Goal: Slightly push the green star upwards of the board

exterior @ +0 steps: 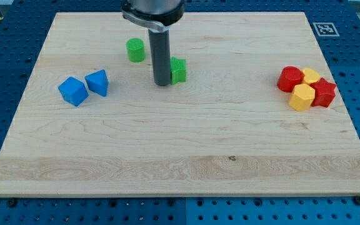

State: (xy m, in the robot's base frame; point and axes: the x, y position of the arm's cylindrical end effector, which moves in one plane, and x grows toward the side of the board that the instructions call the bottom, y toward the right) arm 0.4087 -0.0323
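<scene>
While our rod (162,53) stands upright near the top middle of the worktop (180,150), my tip (162,83) rests on the wood just at the left side of the green star (179,70), and it seems to touch it. The star is partly hidden behind the rod, so we see only its right part. We have no fingers on this arm, so there is nothing apart or together to tell. A green cylinder (135,50) stands up and to the left of the tip, a little apart. At the view's left two blue blocks (84,87) sit side by side. At the view's right a red block (290,79), a yellow block (310,76), a yellow hexagon (302,97) and a red star (323,93) are packed together, well apart from the tip.
</scene>
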